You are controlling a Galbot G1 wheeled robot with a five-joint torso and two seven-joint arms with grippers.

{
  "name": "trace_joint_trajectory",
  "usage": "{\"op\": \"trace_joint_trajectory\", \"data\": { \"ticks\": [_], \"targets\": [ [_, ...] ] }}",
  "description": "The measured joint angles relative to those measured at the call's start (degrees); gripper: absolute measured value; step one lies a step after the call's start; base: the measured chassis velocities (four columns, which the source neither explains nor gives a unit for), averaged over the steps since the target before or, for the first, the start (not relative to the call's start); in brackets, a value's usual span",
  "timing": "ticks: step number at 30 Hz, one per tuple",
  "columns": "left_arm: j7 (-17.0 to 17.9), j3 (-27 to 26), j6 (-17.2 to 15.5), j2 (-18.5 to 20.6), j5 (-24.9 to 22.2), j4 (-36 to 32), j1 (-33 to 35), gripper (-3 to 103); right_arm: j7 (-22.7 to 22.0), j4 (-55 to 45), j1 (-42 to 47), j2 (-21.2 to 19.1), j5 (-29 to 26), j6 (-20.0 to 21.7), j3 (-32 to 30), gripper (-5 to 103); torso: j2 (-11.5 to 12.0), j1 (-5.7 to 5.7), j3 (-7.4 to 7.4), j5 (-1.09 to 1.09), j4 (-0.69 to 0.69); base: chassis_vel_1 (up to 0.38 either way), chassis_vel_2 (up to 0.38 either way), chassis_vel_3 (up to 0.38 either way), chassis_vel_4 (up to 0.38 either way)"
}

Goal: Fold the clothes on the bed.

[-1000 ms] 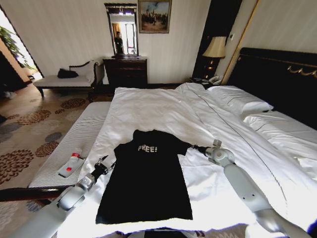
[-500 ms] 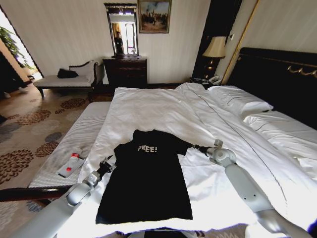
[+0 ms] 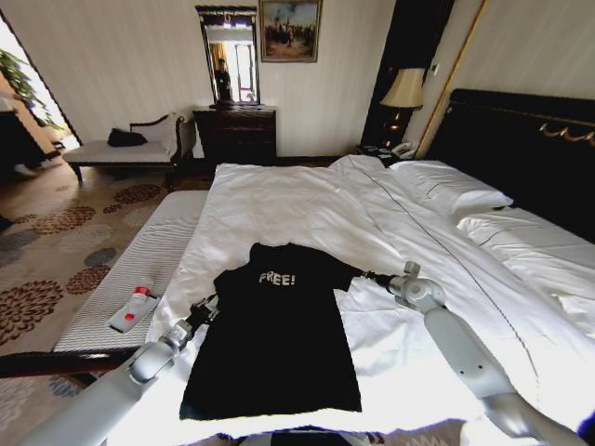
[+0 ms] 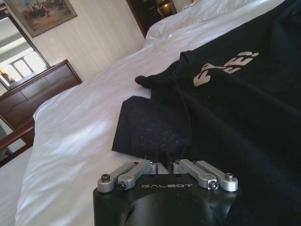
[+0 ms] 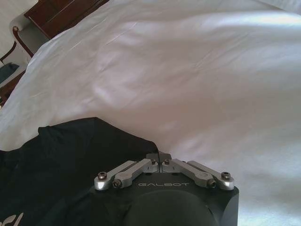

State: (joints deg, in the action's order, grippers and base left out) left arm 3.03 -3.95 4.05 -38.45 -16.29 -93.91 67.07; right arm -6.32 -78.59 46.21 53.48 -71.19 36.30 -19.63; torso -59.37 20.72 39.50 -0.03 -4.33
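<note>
The clothes, one black T-shirt with white "FREE!" lettering, lie flat and face up on the white duvet of the bed, near its foot. My left gripper is at the shirt's left sleeve. Its jaws are drawn almost together on the sleeve's hem. My right gripper is at the opposite sleeve, shut on the edge of the black cloth where it meets the duvet. The shirt's bottom hem lies close to the near edge of the bed.
A striped bench runs along the bed's left side and carries a red-capped bottle. White pillows and a dark headboard stand to the right. A chaise and a dresser stand by the far wall.
My left gripper has crept inward toward the shirt's left sleeve. The right gripper has shifted slightly outward at the right sleeve. The shirt's body lies as before.
</note>
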Motion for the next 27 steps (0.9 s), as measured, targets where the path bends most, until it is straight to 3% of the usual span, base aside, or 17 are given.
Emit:
{"op": "trace_joint_trajectory", "data": {
  "ticks": [2,4,18,24,27],
  "targets": [
    [-0.03,0.00,-0.04,-0.13,-0.09,0.35,0.01,3,0.00,0.00,0.08,-0.05,-0.03,0.00,-0.14,0,0.00,0.00,0.00,0.00,0.01,0.000,0.000,0.000,0.000],
    [-0.04,0.00,-0.05,-0.21,-0.13,0.47,0.01,1,0.01,-0.01,0.15,-0.06,-0.03,-0.01,-0.17,0,0.00,0.00,0.00,0.00,0.01,0.000,0.000,0.000,0.000],
    [0.76,-0.32,0.69,-1.06,-1.01,0.36,-0.23,0,0.06,-0.31,0.81,-0.06,0.03,-0.08,-0.42,0,0.00,0.00,0.00,-0.01,0.01,0.000,0.000,0.000,0.000],
    [6.95,-4.65,1.14,-5.10,-6.14,1.02,-1.35,0,0.16,-0.55,1.53,-0.05,0.18,-0.15,-0.63,0,0.00,0.00,0.00,-0.01,-0.01,0.000,0.000,0.000,0.000],
    [6.56,-5.64,0.53,-5.07,-7.27,0.73,-1.11,0,0.18,-0.68,1.83,-0.11,0.21,-0.15,-0.71,0,0.00,0.00,0.00,-0.01,0.00,0.000,0.000,0.000,0.000]
  ]
}}
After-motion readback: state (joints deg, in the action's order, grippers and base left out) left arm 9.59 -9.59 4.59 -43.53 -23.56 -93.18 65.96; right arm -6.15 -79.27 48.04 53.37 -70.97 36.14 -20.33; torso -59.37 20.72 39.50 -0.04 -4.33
